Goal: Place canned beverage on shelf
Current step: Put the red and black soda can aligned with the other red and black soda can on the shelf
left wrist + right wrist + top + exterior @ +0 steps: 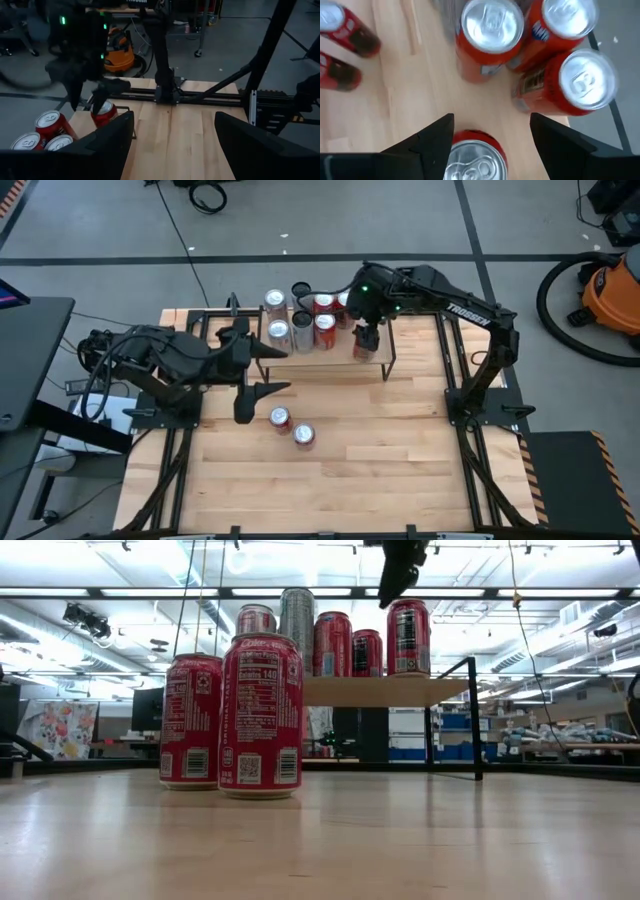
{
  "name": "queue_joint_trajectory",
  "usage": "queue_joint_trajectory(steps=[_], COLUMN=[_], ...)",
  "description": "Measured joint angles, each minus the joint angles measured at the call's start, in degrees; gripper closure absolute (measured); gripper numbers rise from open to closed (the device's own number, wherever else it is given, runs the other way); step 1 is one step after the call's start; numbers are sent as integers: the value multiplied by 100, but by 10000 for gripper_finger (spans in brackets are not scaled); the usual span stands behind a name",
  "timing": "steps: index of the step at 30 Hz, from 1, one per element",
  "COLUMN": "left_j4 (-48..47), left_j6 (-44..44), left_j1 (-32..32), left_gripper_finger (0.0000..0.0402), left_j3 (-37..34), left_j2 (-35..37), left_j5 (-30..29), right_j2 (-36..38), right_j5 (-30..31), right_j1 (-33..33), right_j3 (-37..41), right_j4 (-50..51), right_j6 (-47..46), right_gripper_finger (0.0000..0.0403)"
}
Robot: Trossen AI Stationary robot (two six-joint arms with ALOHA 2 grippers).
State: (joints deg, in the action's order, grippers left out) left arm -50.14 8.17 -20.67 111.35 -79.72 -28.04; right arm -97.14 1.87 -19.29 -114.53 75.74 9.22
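The shelf (375, 368) stands at the far middle of the table (400, 450), a light board on thin black legs. On it stands a cluster of cans: silver cans (277, 332) toward its left end, red cans (324, 330) beside them, and one red can (364, 348) apart toward the right end, directly under the right gripper (367, 338). In the right wrist view that can (474, 160) sits just below and between the gripper's two dark fingers (437, 135), which stand apart on either side of its top; the jaws are open wide and clear of the can, not clamped on it. From table height the right gripper (398, 575) hangs above the shelf (385, 690), just over the rightmost red can (407, 637). Two more red cans stand upright on the bare table in front of the shelf, side by side and close together: one (281, 419) nearer the left arm, the other (303, 436) just beyond it toward the near edge. The left gripper (262, 370) hovers over the table left of the shelf, near those two cans; its jaws are wide open and hold nothing, with only tabletop between its fingers (107, 145) in the left wrist view.
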Motion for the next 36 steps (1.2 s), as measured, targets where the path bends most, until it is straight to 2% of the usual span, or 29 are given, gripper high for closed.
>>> queue_joint_trajectory(steps=[7, 13, 16, 22, 31, 36], left_j4=[-195, -237, -255, -263, -321, -324], left_j6=[115, 119, 131, 165, 169, 165], left_j1=[0, 0, -2, -2, -2, -2], left_gripper_finger=[114, 114, 114, 114, 114, 114], left_j3=[0, 0, 0, 0, 0, 0], left_j2=[0, 0, -4, -4, -4, -2], left_j5=[1, 1, 1, 1, 1, 1], right_j2=[42, 356, 574, 1145, 1966, 2099], right_j5=[283, 9, 238, 122, -172, -298], right_j1=[111, 157, 160, 160, 17, -37], right_j3=[-893, -714, -220, 853, 2969, 3664], right_j4=[1264, 1426, 1432, 1304, -521, -1321], right_j6=[-49, -442, -516, -671, -921, -951], right_gripper_finger=[136, 136, 136, 141, 149, 154])
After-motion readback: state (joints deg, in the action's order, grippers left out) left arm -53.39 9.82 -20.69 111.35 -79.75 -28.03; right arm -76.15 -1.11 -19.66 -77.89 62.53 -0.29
